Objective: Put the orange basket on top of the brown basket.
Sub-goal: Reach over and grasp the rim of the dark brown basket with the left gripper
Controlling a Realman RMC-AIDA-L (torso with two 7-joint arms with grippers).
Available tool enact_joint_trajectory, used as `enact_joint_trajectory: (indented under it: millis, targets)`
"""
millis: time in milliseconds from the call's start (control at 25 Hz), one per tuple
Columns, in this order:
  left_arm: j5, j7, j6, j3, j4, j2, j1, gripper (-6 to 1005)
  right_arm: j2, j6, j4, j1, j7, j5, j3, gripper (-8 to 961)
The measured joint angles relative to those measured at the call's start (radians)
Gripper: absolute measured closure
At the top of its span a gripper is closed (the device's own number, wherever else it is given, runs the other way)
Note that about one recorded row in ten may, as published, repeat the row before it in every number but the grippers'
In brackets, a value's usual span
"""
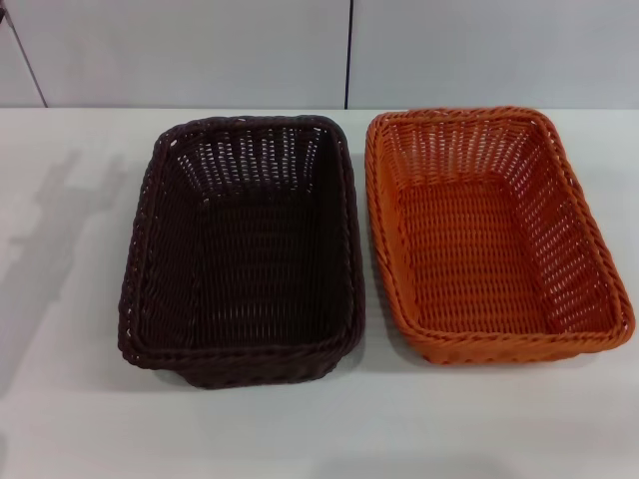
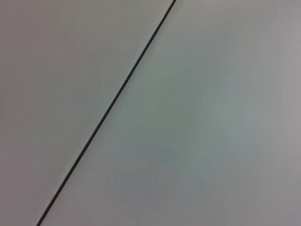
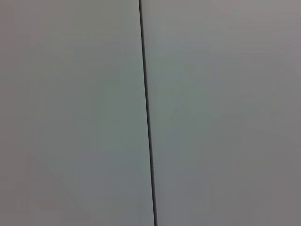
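Head view shows the brown basket (image 1: 243, 249) on the left and the orange basket (image 1: 493, 232) on the right, side by side on a white table (image 1: 60, 299), long rims nearly touching, both upright and empty. Neither gripper shows here; each wrist view gives only a pale panelled surface with a dark seam (image 2: 110, 104), so whether the fingers are apart or together cannot be told.

The step in hand is likely the first reach for the orange one. Gripping its outer long rim, or one short rim, looks wisest, since the inner rim sits too close to the brown one to admit a finger cleanly. It should be lifted until its base is above both braided rims, carried left, squared up, then lowered to nest.

Open table lies in front and to the far left; the orange basket's right rim sits close to the frame edge.
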Motion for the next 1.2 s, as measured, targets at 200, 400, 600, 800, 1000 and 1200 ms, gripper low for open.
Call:
enact_joint_trajectory:
  millis: [200, 400, 600, 800, 1000, 1200]
  targets:
    - [-0.006, -0.001, 0.042, -0.005, -0.013, -0.001, -0.006, 251, -0.001, 0.002, -0.003, 0.007, -0.004, 0.001, 0.0, 369]
    - [-0.007, -0.004, 0.077, -0.004, -0.031, -0.002, -0.007, 247, -0.001, 0.002, -0.004, 0.01, -0.004, 0.001, 0.0, 369]
    - [0.001, -0.157, 0.225, 0.082, -0.137, 0.031, -0.005, 243, -0.002, 0.002, -0.006, 0.012, -0.004, 0.001, 0.0, 370]
    - [0.034, -0.334, 0.307, 0.192, -0.193, 0.101, -0.002, 238, -0.007, 0.002, -0.006, 0.02, -0.004, 0.001, 0.0, 371]
    - [0.28, -0.748, 0.377, 0.304, -0.326, 0.22, -0.008, 234, -0.008, 0.002, -0.005, 0.023, -0.003, 0.001, 0.0, 371]
    - [0.732, -1.216, 0.31, 0.331, -0.546, 0.322, -0.037, 230, -0.008, 0.002, -0.001, 0.023, -0.001, 0.001, 0.0, 372]
